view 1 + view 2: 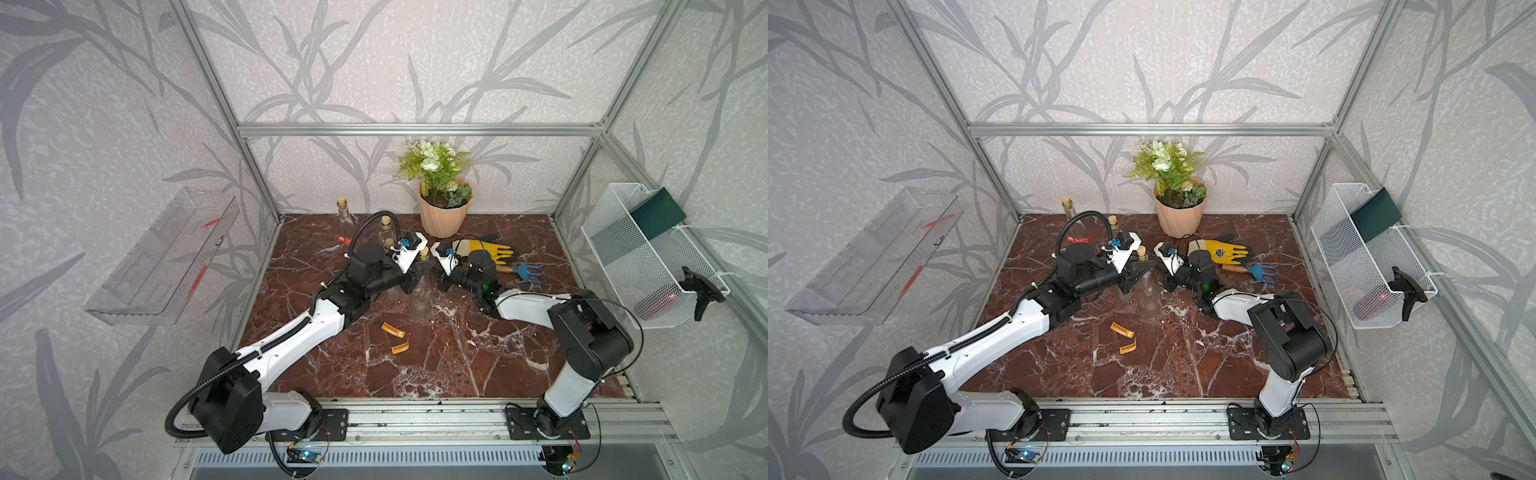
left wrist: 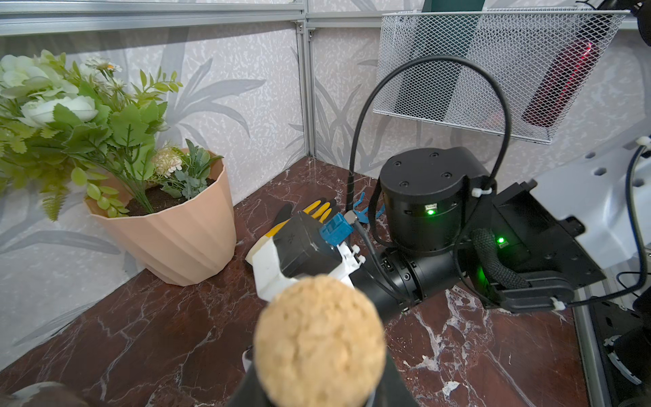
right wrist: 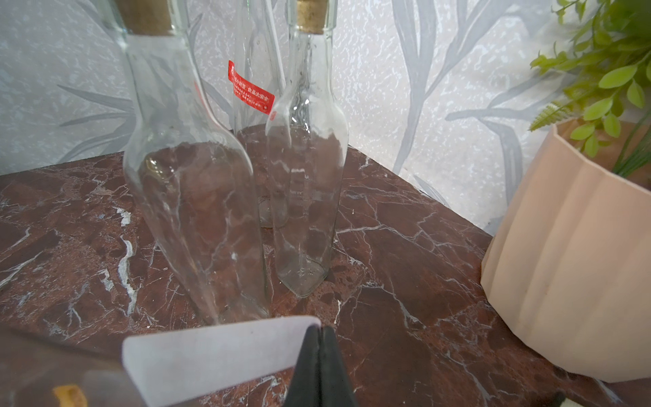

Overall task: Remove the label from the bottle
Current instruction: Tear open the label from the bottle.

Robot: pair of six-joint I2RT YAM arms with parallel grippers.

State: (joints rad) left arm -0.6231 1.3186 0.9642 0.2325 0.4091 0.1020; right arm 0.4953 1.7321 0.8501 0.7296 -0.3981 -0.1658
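And the left fingers clench the clear cork-stoppered glass bottle at its neck, bracing it upright. Just beside, the right fingers pinch its white paper label, set to peel.

Bright, even light falls from above. The arms leave only faint, soft-edged shadows on the marble tabletop, which shines near its front edge. In both top views the frame posts bow toward the edges. Close to the left wrist lens the cork is a blur. In the right wrist view the label strip is soft, and the bottle glass carries pale reflections.
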